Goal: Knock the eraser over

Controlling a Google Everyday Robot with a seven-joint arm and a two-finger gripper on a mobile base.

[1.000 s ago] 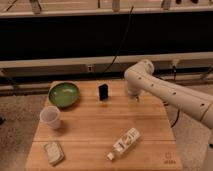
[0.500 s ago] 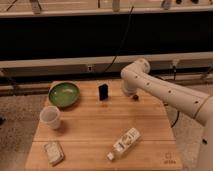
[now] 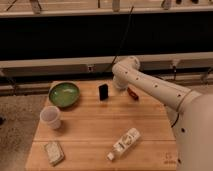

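Eraser (image 3: 103, 91) stands upright; gripper (image 3: 119, 86) just beside it.

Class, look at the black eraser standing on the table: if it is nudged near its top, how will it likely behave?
The eraser stands upright on a narrow base, so it would probably tip rather than slide. Its flat sides suggest it will not roll. The end effector sits just to its right, away from the green bowl.

Single raised view, looking down across table (image 3: 95, 135), hand (image 3: 120, 86) far side.

No legible text or labels anywhere.
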